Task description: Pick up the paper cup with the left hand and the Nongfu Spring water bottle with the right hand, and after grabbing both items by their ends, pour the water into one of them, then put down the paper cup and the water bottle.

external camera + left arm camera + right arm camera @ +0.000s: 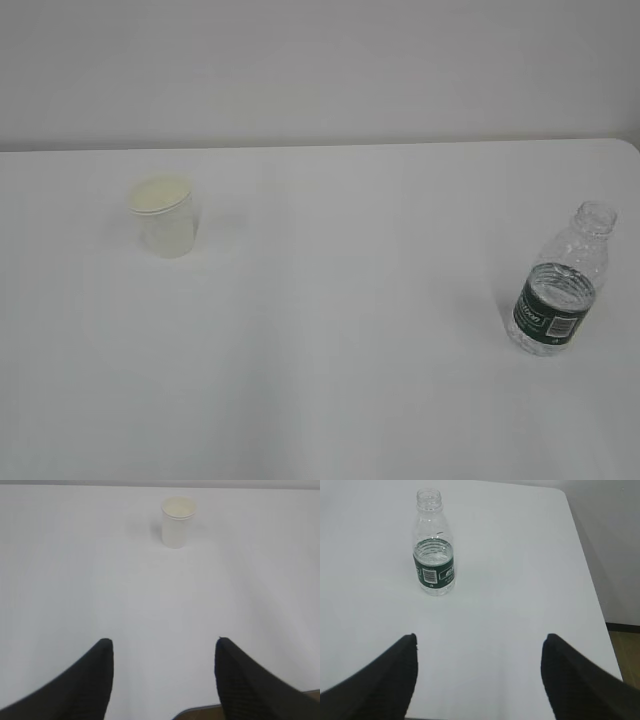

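My left fingers (102,680) stand well apart and hold nothing; my left hand (162,680) hangs high over the white table (75,580), and the paper cup (178,522) stands upright well ahead at twelve o'clock, mouth up. My right fingers (407,675) are spread wider still, also empty, and from my right hand (479,677) the Nongfu Spring water bottle (433,545) stands upright at about eleven o'clock, capless, water (434,580) filling its lower part. In the exterior view the cup stands at ten o'clock and the bottle at four, far apart.
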### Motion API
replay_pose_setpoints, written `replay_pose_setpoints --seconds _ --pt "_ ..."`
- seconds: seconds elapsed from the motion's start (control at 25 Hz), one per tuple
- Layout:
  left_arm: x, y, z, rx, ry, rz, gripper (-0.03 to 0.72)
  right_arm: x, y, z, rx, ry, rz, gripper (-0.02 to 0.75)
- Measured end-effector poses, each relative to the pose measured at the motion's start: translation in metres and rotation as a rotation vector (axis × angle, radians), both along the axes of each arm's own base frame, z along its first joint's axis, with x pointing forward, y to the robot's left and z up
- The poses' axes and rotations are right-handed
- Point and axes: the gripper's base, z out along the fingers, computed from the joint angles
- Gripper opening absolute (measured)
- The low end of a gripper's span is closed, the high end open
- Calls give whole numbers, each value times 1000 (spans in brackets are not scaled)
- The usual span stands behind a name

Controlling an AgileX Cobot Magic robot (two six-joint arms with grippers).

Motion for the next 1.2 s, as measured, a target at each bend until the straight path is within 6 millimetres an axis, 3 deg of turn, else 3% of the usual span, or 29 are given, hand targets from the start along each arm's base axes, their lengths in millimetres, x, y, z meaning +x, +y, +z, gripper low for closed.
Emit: replay_pose_setpoints --seconds 1.2 --pt "0 0 0 -1 0 1 441 0 0 0 0 0 -2 573"
